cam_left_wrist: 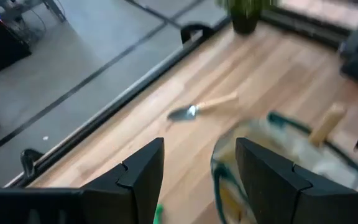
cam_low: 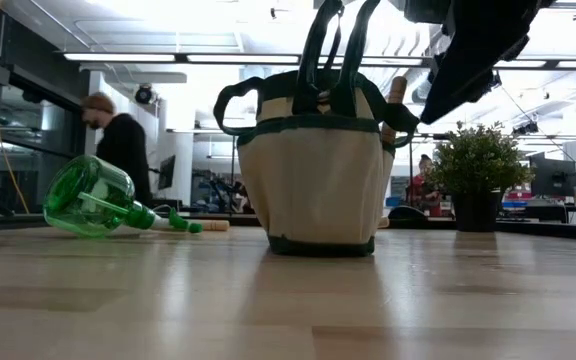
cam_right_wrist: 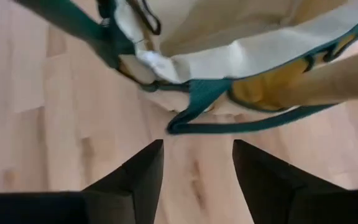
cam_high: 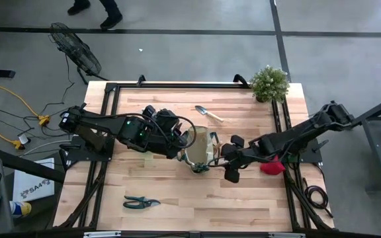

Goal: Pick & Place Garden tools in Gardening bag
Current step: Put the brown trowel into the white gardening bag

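Note:
The beige gardening bag (cam_high: 201, 149) (cam_low: 313, 170) stands upright on its base mid-table, a wooden tool handle (cam_low: 396, 92) sticking out of it. My left gripper (cam_high: 185, 140) (cam_left_wrist: 194, 168) hovers open above the bag's left rim. My right gripper (cam_high: 225, 162) (cam_right_wrist: 194, 162) is open over the table at the bag's right side, with nothing between its fingers. A wooden-handled trowel (cam_high: 208, 114) (cam_left_wrist: 201, 107) lies beyond the bag. Teal pruners (cam_high: 141, 201) lie near the front edge. A green spray bottle (cam_low: 93, 195) lies on its side, and a red glove (cam_high: 272, 165) lies under my right arm.
A bushy potted plant (cam_high: 268, 82) (cam_low: 478, 175) stands at the far right corner. Bare wood lies along the near edge to the right of the pruners. People show in the room beyond the table.

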Motion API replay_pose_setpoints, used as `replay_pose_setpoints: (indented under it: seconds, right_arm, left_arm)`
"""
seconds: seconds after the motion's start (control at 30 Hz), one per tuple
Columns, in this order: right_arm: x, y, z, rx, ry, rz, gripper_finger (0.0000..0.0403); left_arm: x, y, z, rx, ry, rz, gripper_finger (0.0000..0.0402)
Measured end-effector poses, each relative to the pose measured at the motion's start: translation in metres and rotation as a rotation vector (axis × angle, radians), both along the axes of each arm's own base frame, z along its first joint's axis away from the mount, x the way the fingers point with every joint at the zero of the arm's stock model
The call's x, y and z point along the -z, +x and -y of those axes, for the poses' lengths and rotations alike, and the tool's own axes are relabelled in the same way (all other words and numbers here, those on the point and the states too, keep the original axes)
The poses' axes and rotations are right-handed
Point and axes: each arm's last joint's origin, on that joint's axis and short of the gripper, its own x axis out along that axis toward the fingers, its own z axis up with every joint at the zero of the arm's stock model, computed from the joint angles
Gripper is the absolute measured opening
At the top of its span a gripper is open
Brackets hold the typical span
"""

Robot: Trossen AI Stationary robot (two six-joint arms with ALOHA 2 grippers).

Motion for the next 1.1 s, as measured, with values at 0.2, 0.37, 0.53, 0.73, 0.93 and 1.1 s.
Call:
replay_pose_setpoints:
  seconds: [0.2,0.37,0.53,0.73,0.93,1.1]
  right_arm:
    - [-0.002,-0.004,-0.007,0.02,0.068,-0.001,0.0182]
    - [-0.003,-0.006,-0.012,0.033,0.087,0.002,0.0182]
    - [-0.003,-0.01,-0.018,0.036,0.106,-0.006,0.0182]
    - [-0.003,-0.014,-0.027,0.03,0.108,-0.002,0.0181]
    - [-0.004,-0.013,-0.027,0.074,0.035,0.06,0.0181]
    - [-0.005,-0.011,-0.023,0.103,0.006,0.078,0.0181]
  left_arm:
    - [0.006,-0.015,0.011,0.007,-0.021,-0.099,0.0193]
    - [0.008,-0.03,0.024,-0.025,0.0,-0.108,0.0193]
    - [0.014,-0.036,0.04,0.007,-0.003,-0.109,0.0193]
    - [0.028,-0.041,0.053,0.009,-0.026,-0.116,0.0193]
    - [0.033,-0.041,0.053,-0.021,-0.04,-0.102,0.0193]
    - [0.033,-0.041,0.053,-0.03,-0.047,-0.092,0.0193]
